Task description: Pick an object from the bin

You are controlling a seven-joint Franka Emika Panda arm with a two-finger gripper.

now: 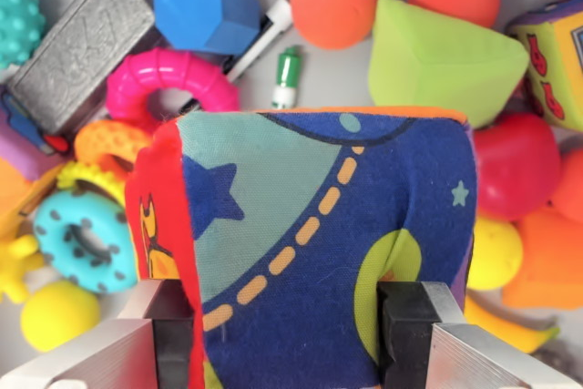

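Note:
A soft fabric cube [319,234], dark blue with a star, a dashed orange line and a red side, fills the middle of the wrist view. My gripper [287,334] is shut on it, one black finger pad [171,339] on its red left side and the other pad [404,334] pressed into its blue right face. The cube hangs above the bin's grey floor [332,79] and hides the toys directly under it.
Around the cube lie a grey block [77,47], a blue polyhedron [205,6], a pink ring [168,84], two orange balls [333,2], a lime wedge [442,61], a red ball [515,166], a teal donut [86,239], a yellow ball [56,314] and a green-capped marker [286,77].

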